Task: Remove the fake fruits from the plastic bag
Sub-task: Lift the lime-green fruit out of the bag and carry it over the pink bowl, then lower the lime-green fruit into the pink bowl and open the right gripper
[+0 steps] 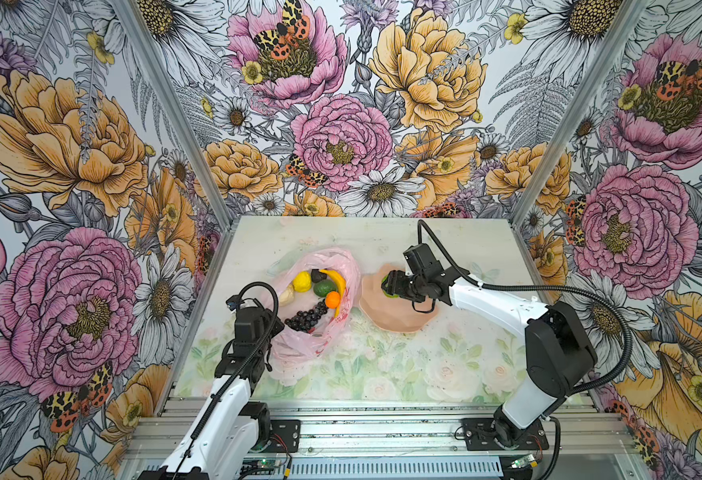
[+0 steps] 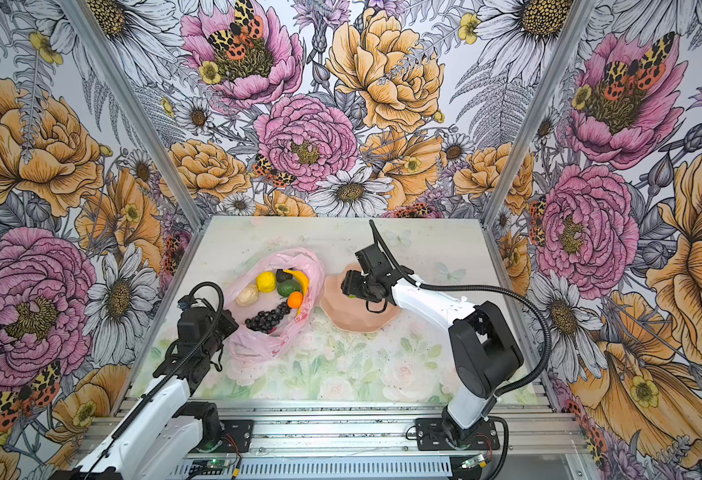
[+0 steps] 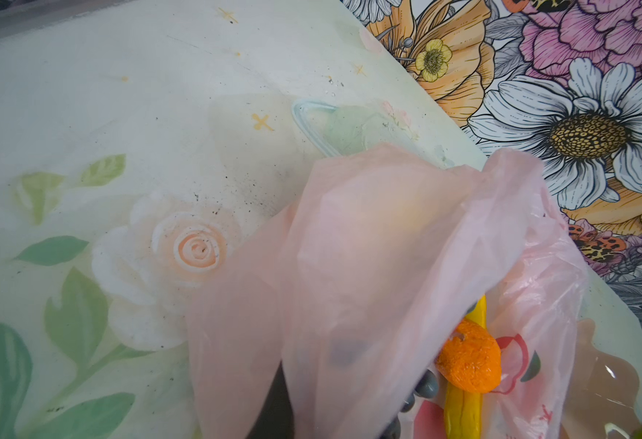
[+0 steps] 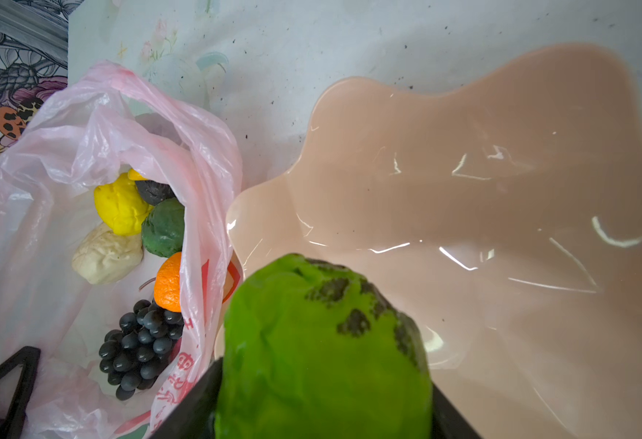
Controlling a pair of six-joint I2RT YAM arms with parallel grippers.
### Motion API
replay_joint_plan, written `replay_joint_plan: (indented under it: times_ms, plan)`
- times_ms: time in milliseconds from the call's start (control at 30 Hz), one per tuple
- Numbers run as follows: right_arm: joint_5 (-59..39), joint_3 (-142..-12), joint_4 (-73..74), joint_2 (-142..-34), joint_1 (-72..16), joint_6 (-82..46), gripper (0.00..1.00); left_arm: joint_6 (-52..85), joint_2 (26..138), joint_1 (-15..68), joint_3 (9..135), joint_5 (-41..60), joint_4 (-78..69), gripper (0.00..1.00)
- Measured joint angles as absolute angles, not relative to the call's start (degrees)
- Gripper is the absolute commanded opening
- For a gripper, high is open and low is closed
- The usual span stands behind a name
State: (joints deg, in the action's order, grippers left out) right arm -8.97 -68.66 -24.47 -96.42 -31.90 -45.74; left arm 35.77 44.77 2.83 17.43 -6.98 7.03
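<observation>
Fruits (image 1: 318, 291): mostly inside bag (image 1: 299, 338) at table's (image 1: 444, 374) left. Grips lime (image 4: 323, 361) in right gripper (image 1: 391, 287) over dish (image 1: 386, 322), out of bag; pinches bag's rim with left gripper (image 1: 269, 330). Leaves most to remove.

The crinkly, translucent pink plastic bag (image 1: 299, 348) lies on the bench (image 1: 424, 365) with its mouth gaping upward. Inside are a yellow lemon (image 1: 301, 281), a dark green avocado (image 1: 324, 288), a banana (image 1: 338, 279), an orange (image 1: 332, 299), a beige lumpy piece (image 1: 286, 294) and a dark grape bunch (image 1: 305, 318). The bumpy green lime (image 4: 323, 353) is out of the bag, clamped in the right gripper (image 1: 387, 286) over the peach dish (image 1: 382, 322).
</observation>
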Motion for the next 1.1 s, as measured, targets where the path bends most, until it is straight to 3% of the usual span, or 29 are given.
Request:
replay_joint_plan:
  times_ms: [800, 1100]
  plan:
    - [-17.6, -63.2, -13.1, -103.7, -27.1, -51.2, 0.60, 35.7, 44.6, 2.8, 17.4, -7.2, 7.0, 0.16]
    - [-18.1, -62.0, -11.8, -103.9, -26.2, -51.7, 0.69, 35.6, 44.2, 2.8, 17.4, -8.1, 7.2, 0.16]
